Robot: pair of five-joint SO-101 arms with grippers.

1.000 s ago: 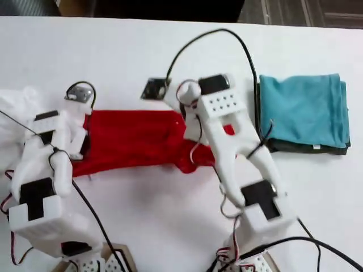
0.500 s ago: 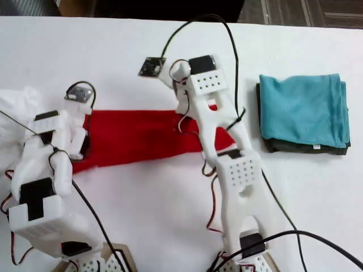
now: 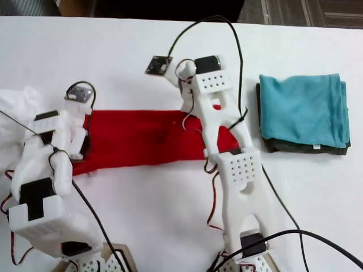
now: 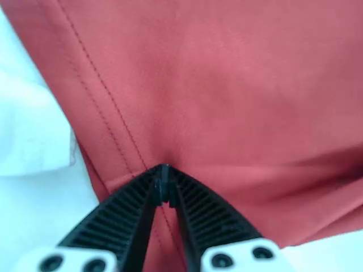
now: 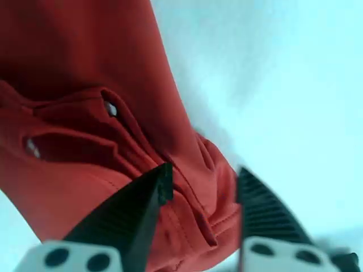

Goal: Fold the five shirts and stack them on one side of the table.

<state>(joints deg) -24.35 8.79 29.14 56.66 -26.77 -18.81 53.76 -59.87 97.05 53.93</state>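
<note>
A red shirt (image 3: 136, 136) lies stretched in a long band across the middle of the table. In the high view my left gripper (image 3: 85, 144) sits at its left end. The left wrist view shows that gripper (image 4: 163, 190) shut on a pinch of red shirt (image 4: 227, 102) beside a stitched seam. My right arm stretches over the shirt's right part, with its gripper (image 3: 191, 112) at the far edge. In the right wrist view this gripper (image 5: 204, 187) is open, and a bunched hem of the red shirt (image 5: 85, 73) lies between its fingers.
A folded teal shirt (image 3: 303, 107) lies on a dark folded one (image 3: 309, 149) at the right side. A crumpled white cloth (image 3: 17, 102) lies at the far left. Black cables (image 3: 227, 34) loop over the table behind the right arm.
My right arm has stretched out toward the far side, and the red shirt's hanging fold near its middle has been pulled flat. The left arm has not moved.
</note>
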